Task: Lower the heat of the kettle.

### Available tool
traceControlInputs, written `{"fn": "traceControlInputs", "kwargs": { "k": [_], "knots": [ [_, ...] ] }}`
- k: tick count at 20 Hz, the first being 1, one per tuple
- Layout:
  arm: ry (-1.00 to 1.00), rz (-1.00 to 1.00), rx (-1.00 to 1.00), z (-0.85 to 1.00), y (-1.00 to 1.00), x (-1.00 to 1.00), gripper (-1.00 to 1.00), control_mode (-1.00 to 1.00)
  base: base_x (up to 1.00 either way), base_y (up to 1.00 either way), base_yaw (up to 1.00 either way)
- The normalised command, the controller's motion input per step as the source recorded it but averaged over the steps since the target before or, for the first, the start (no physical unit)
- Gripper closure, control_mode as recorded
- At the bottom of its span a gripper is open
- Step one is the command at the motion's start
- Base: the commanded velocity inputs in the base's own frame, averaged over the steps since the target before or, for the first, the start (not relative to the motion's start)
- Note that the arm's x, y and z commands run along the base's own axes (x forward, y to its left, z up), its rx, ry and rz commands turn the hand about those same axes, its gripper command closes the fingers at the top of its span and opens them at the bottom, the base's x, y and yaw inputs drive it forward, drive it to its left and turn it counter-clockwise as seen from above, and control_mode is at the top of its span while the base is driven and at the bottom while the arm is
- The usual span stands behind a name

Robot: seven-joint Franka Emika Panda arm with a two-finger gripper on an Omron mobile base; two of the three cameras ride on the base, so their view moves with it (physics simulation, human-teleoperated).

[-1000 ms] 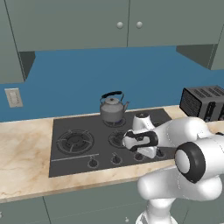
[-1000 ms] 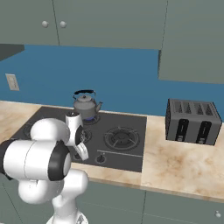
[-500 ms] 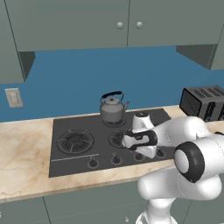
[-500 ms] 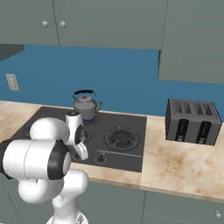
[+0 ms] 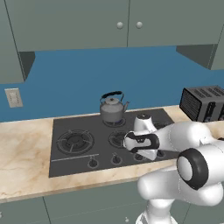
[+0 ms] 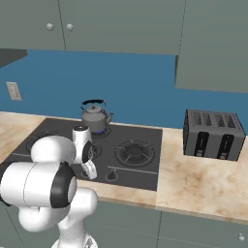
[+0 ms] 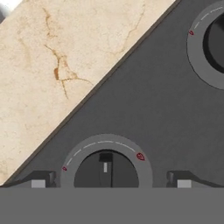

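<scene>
The fingers stand apart, one tip at either side of a round knob that sits between them at 6 o'clock in the hand view, and they clamp nothing. The gripper looks straight down on the dark hob, whose edge against the pale worktop runs on a slant from 7 to 1 o'clock. A second knob lies off at 2 o'clock.

The kettle stands on a back burner, at 11 o'clock from the gripper in the left base view, with a faint blue flame under it in the right base view (so the burner looks lit).

The step in hand seems to be lining up on the knob. Whether this knob serves the kettle's burner cannot be told. The next move calls for a short descent, closing on the knob's ridge, then a turn towards the low mark.
</scene>
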Motion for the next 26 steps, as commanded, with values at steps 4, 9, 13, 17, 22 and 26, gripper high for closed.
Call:
{"fn": "traceControlInputs", "kwargs": {
  "k": [4, 9, 13, 17, 22, 26],
  "knots": [
    [0.03, 0.0, 0.0, -0.3, 0.03, -0.04, 1.0, -1.0, 0.0, 0.0, 0.0],
    [0.01, 0.0, 0.0, -0.25, 0.11, -0.02, 1.0, -1.0, 0.0, 0.0, 0.0],
    [0.0, 0.0, 0.0, -0.2, 0.13, -0.04, 1.0, -1.0, 0.0, 0.0, 0.0],
    [0.0, 0.0, 0.0, -0.14, 0.05, -0.24, 1.0, -1.0, 0.0, 0.0, 0.0],
    [-0.01, -0.05, 0.08, -0.03, -0.01, -0.26, 1.0, -1.0, 0.0, 0.0, 0.0],
    [0.0, -0.09, 0.08, -0.03, 0.0, -0.19, 1.0, -1.0, 0.0, 0.0, 0.0]
  ]
}}
